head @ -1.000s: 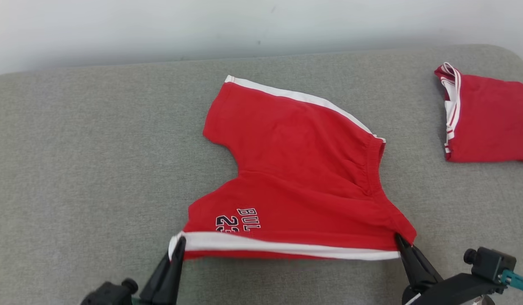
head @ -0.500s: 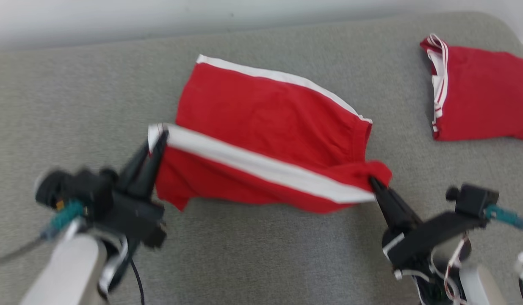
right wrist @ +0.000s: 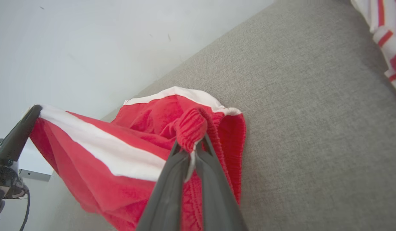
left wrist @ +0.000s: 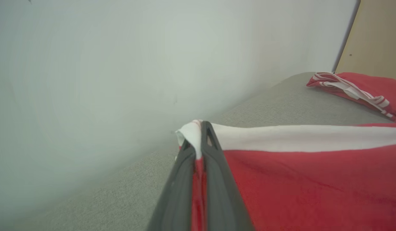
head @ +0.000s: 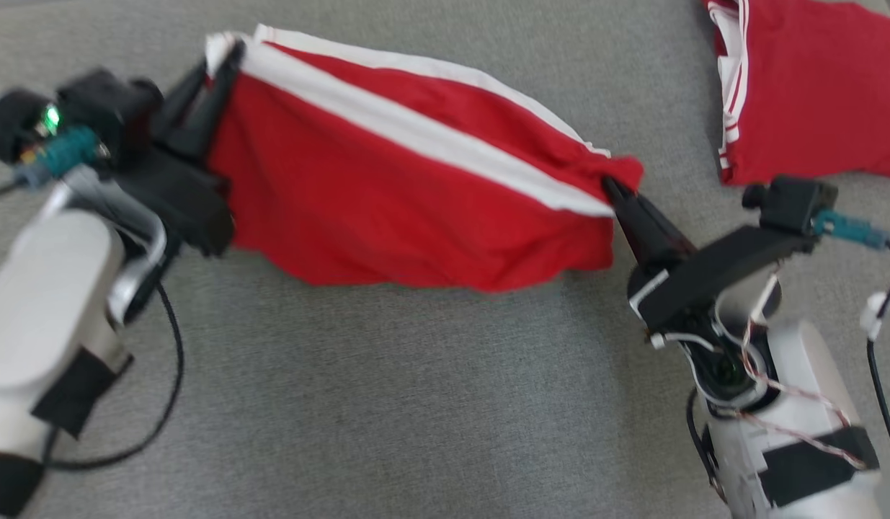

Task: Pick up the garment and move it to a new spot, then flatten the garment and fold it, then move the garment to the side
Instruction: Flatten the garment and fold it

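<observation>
Shorts (head: pixel 416 194): red with a white side stripe, slung between the two grippers over the far-middle of the pad. The near edge hangs free in a sag. The far layer looks to rest on the pad, not certain.

Left gripper (head: pixel 225 58): fingers pinched together on the white-striped hem corner, with cloth showing between them in the left wrist view.

Right gripper (head: pixel 610 186): pinched on a bunch of ribbed waistband.

Handling (judgement): light, limp knit with no stiffness of its own, so it drapes wherever unsupported. Not slippery, not fragile. The elastic waistband gathers and will tend to pucker. The best holds are the two ends of one side seam, as now. That pulls the stripe edge taut and lets the layers fall together, whereas a mid-panel pinch would only bunch it.

Surface: grey woven pad (head: pixel 416 404), soft, likely some drag on cloth.

Room: plain pale wall (left wrist: pixel 88 64) close behind, beige panel (left wrist: pixel 377 32) at its end. Second garment (head: pixel 812 86), red with white stripes, lies well apart toward the pad's right
</observation>
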You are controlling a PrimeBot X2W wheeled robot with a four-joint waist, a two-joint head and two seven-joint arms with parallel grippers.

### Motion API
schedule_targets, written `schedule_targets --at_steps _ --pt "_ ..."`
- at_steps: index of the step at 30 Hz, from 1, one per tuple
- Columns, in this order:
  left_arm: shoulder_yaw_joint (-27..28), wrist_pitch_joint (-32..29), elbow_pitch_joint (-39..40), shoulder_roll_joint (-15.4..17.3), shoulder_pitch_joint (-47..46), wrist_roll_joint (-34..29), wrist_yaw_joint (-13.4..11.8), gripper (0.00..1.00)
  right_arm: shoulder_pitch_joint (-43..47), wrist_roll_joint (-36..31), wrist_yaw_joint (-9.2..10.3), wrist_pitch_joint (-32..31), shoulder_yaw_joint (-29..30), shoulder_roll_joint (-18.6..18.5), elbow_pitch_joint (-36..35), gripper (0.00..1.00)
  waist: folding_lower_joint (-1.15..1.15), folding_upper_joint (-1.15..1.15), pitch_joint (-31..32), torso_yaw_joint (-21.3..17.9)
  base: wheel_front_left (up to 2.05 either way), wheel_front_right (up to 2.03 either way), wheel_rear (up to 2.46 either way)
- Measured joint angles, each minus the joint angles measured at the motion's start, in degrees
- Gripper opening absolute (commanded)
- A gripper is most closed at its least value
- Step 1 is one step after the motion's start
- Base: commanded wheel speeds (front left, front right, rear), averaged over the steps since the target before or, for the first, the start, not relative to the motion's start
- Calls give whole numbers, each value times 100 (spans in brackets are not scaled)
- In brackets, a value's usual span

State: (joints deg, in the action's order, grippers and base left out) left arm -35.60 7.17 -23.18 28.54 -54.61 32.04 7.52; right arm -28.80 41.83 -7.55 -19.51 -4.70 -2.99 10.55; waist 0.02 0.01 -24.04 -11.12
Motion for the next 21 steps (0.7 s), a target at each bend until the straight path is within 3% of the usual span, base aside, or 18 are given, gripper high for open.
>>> schedule_targets --at_steps 11,13,14,15,16,17,21 --pt "-957 246 -1358 100 -1325 339 1 0 -1057 -1 0 566 -326 5 705 0 0 1 -514 -324 0 0 0" --pt "-1038 358 -1584 80 -1441 383 1 0 -1149 -149 0 676 -412 5 771 26 0 0 -547 -364 0 0 0" --pt "-1066 413 -1699 75 -1500 386 1 0 -1172 -231 0 749 -448 8 802 73 -1 0 -558 -381 0 0 0" --pt "-1109 463 -1786 69 -1560 386 1 15 -1192 -256 0 806 -468 9 827 100 -1 0 -568 -394 0 0 0" --pt "-1145 521 -1896 51 -1610 379 1 80 -1216 -277 0 858 -474 8 859 100 -1 0 -576 -402 0 0 0" --pt "-1178 554 -1975 35 -1641 377 1 100 -1226 -315 0 918 -470 9 879 100 -1 0 -576 -408 0 0 0" --pt "-1249 697 -2252 -88 -1688 387 1 100 -1204 -427 0 1143 -475 -4 872 100 -1 0 -525 -411 0 0 0"
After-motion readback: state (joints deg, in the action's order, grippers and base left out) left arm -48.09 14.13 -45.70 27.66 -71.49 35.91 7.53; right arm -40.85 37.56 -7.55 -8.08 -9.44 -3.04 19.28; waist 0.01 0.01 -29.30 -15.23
